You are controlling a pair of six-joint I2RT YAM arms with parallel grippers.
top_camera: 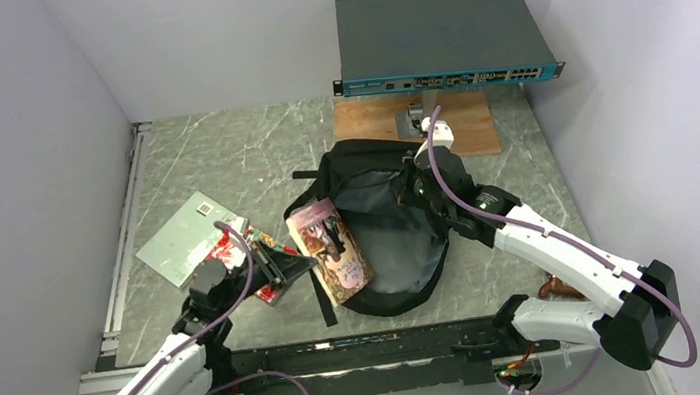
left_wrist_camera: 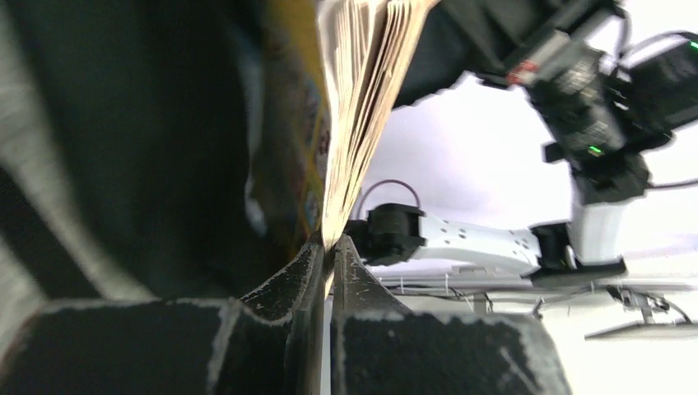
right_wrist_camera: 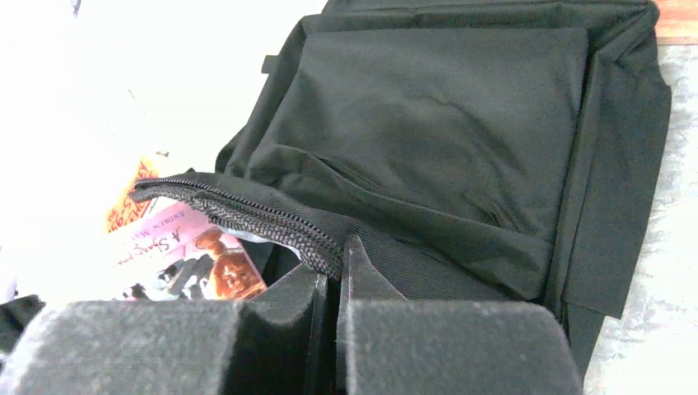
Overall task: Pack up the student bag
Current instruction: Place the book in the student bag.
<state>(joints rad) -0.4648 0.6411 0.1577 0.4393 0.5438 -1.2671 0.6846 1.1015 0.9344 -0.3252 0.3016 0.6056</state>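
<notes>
The black student bag (top_camera: pixel 398 274) lies in the middle of the table, its mouth open and its grey lining showing. A pink-covered book (top_camera: pixel 330 250) rests tilted across the bag's left rim, partly over the opening. My left gripper (top_camera: pixel 291 262) is shut on the book's near-left edge; in the left wrist view the fingertips (left_wrist_camera: pixel 332 247) pinch the pages of the book (left_wrist_camera: pixel 362 99). My right gripper (top_camera: pixel 423 189) is shut on the bag's zipper edge at the right of the opening. In the right wrist view it (right_wrist_camera: pixel 335 262) clamps the zipper rim (right_wrist_camera: pixel 247 216), with the book (right_wrist_camera: pixel 185 255) beyond.
A grey rack-mount box with a teal front (top_camera: pixel 438 41) stands at the back, with a wooden board (top_camera: pixel 463 123) before it. A flat grey-green pad (top_camera: pixel 180 240) and a red printed item (top_camera: pixel 267 290) lie at the left. A small brown object (top_camera: pixel 558 286) lies near the right arm.
</notes>
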